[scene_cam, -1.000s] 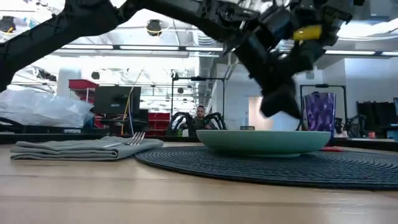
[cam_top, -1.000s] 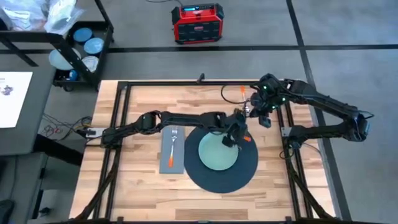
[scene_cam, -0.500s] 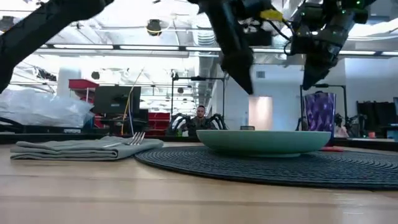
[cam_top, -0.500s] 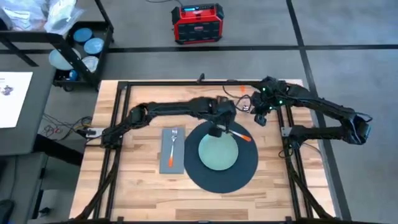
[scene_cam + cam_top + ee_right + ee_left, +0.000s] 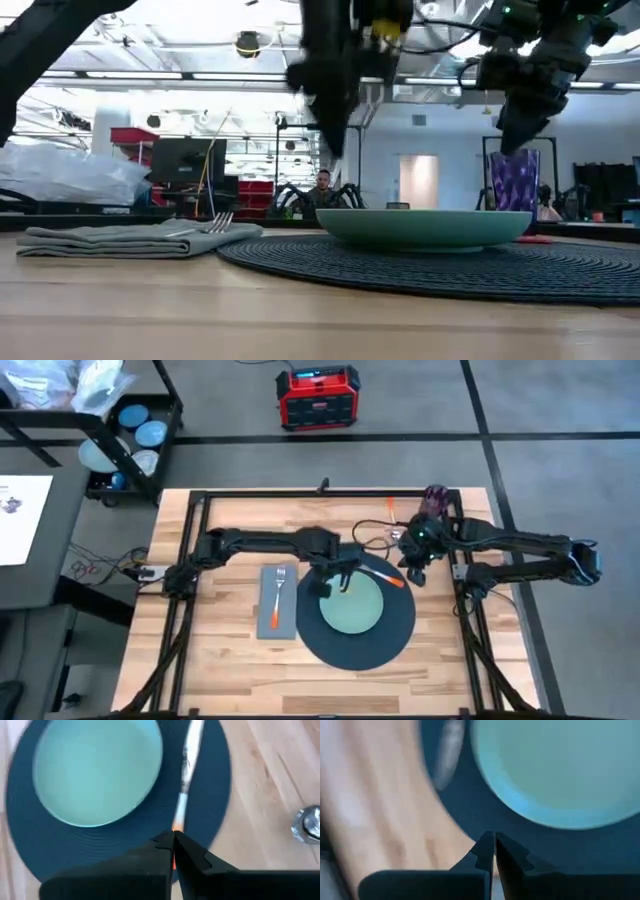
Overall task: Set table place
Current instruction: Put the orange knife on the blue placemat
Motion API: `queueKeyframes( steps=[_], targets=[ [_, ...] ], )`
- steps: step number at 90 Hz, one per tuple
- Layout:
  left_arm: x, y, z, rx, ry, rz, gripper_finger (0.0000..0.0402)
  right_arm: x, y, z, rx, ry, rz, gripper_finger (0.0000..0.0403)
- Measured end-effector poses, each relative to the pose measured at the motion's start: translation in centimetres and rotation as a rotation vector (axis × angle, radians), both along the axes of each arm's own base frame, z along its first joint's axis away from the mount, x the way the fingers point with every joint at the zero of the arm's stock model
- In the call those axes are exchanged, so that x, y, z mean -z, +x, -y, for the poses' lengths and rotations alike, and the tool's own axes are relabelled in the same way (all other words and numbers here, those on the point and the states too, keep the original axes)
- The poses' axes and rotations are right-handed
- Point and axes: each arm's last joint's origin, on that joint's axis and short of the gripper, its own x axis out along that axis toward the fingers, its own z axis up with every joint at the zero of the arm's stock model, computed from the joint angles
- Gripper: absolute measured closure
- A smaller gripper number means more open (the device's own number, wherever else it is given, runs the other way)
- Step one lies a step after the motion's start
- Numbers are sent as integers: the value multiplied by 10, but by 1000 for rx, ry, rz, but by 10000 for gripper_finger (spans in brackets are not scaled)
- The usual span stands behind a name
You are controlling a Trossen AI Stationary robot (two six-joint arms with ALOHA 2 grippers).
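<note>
The dark round mat (image 5: 395,622) lies on the table (image 5: 230,660) with the pale green plate (image 5: 350,603) on it. The orange-handled knife (image 5: 385,575) lies flat on the mat, just right of the plate. The grey napkin (image 5: 277,605) lies left of the mat and carries the fork (image 5: 279,582). The purple cup (image 5: 437,496) stands at the far right. My left gripper (image 5: 325,585) hangs shut over the mat's far left rim (image 5: 470,827). My right gripper (image 5: 173,840) hangs shut just above the knife's handle end (image 5: 178,820), raised off the table in the low view (image 5: 505,140).
Another orange-handled utensil (image 5: 390,510) lies near the table's far edge, and a loose cable hangs from my right arm. A shiny metal piece (image 5: 307,822) rests on the wood beside the mat. Bare wood shows along the near edge (image 5: 330,685).
My left gripper has risen from beside the plate and drawn back toward the table's left, across the far side of the plate. The knife stays on the mat where the gripper was. My right gripper has shifted slightly toward the near edge, ending over the knife's handle.
</note>
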Motion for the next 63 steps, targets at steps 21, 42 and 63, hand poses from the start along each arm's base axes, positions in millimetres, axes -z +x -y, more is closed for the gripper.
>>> queueKeyframes(
  steps=[21,42,63],
  targets=[
    [43,-12,15,35,-79,-8,401,3,2,-6,-2,11,-6,403],
    [42,-26,20,17,-120,107,402,3,2,-6,39,10,-19,403],
    [55,-39,21,-10,-131,99,401,18,18,-1,74,15,-73,403]
  ],
)
